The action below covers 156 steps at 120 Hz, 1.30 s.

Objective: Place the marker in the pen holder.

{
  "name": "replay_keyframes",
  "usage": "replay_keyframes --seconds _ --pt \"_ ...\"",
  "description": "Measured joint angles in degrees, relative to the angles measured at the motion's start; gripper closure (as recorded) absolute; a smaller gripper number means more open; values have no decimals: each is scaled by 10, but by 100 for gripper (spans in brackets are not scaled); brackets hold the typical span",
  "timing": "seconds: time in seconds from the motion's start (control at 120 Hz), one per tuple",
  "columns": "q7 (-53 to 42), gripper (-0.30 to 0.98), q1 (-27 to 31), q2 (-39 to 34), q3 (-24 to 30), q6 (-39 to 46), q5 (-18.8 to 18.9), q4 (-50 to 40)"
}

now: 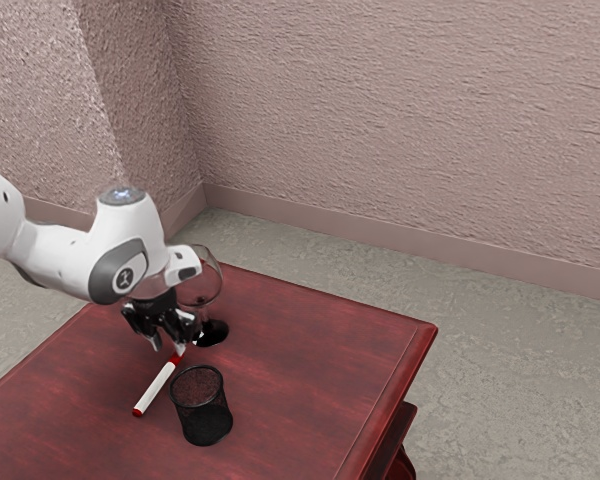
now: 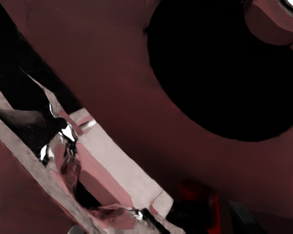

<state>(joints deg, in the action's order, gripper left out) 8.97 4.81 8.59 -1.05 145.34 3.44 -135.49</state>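
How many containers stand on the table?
2: the holder, beside the marker, and the glass, just past the tool in the exterior view. The arm could hide another.

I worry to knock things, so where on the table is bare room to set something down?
Bare tabletop lies between the pen holder and the edge toward the exterior view's right; more borders the marker toward that view's left. Crowded: around the hand, wine glass and marker's end.

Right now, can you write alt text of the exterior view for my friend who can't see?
A white robot arm has its open gripper close to one end of a red-and-white marker lying on a red table. A black mesh pen holder and a wine glass stand nearby.
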Motion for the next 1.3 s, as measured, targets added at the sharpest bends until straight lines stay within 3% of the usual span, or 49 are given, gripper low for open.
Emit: replay_keyframes --seconds 0.792,1.008,1.3 --pt "6 44 -27 -27 1 -4 -1 -56" --pt "6 62 -18 -31 -1 -4 -1 -56" --pt "12 71 -19 -21 -1 -4 3 -57"
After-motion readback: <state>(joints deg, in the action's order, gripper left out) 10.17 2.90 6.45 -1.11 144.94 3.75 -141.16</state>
